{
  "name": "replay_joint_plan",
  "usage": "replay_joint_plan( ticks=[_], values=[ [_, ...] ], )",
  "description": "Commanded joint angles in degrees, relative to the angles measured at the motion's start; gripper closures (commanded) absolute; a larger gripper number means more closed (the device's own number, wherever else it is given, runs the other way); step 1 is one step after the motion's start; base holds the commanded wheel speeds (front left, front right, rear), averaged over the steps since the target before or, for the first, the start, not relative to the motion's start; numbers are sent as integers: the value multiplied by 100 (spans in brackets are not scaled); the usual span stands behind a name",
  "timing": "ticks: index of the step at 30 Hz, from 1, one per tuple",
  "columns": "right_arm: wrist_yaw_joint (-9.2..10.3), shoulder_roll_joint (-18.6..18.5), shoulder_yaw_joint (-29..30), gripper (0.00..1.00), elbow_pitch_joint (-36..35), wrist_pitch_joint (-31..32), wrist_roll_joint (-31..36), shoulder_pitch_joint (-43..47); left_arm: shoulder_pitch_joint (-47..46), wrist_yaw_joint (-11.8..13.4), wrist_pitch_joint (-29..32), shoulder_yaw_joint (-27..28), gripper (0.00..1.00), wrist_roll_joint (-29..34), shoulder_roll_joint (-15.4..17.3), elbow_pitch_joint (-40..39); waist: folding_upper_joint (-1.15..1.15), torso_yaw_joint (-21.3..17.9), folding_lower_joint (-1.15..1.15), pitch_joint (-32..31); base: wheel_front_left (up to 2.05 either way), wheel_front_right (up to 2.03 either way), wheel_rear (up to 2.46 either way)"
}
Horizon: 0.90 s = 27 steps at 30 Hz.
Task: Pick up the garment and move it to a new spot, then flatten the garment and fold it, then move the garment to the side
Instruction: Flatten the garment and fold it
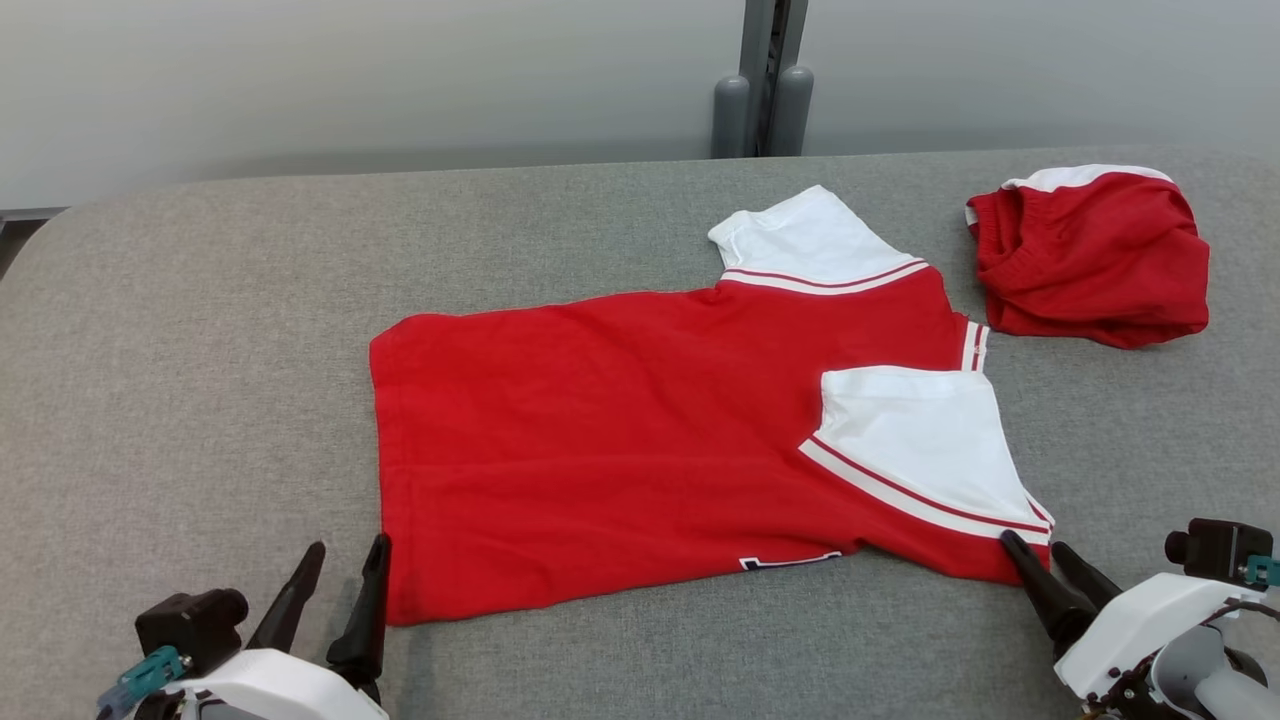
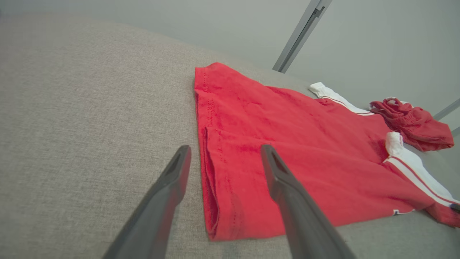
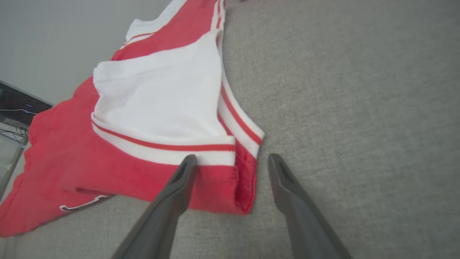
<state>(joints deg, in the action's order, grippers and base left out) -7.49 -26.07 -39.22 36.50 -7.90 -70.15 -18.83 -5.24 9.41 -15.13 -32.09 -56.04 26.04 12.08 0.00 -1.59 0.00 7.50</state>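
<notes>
A grey, coarse-woven table (image 1: 200,330) runs back to a plain pale wall (image 1: 350,80), where a grey post (image 1: 765,100) stands. The garment (image 1: 600,420), a red knit shirt with white, red-striped sleeves (image 1: 920,440), lies spread flat at the middle. Far right, apart from it, sits a bunched red-and-white cloth (image 1: 1095,260). The left pincer (image 1: 349,545) is spread wide at the shirt's near-left hem corner; the right pincer (image 1: 1032,543) is spread wide astride its near-right corner.
</notes>
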Motion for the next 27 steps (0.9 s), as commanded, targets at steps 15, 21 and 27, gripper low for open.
replay_joint_plan(
  ticks=[15, 21, 27],
  values=[
    [-2, 431, 451, 0, 352, 496, 321, -59, -401, -80, 537, -454, 0, 54, -287, 806, 0, 30, 0, -24, 0, 0, 0],
    [-2, 470, 612, 55, 180, 638, 465, 7, -506, -225, 717, -612, 0, 33, -426, 1058, 0, 15, 0, -6, 0, 0, 0],
    [-2, 481, 745, 100, 25, 700, 611, 81, -589, -313, 732, -643, 100, 22, -449, 1189, 0, 16, 0, -12, 0, 0, 0]
  ],
)
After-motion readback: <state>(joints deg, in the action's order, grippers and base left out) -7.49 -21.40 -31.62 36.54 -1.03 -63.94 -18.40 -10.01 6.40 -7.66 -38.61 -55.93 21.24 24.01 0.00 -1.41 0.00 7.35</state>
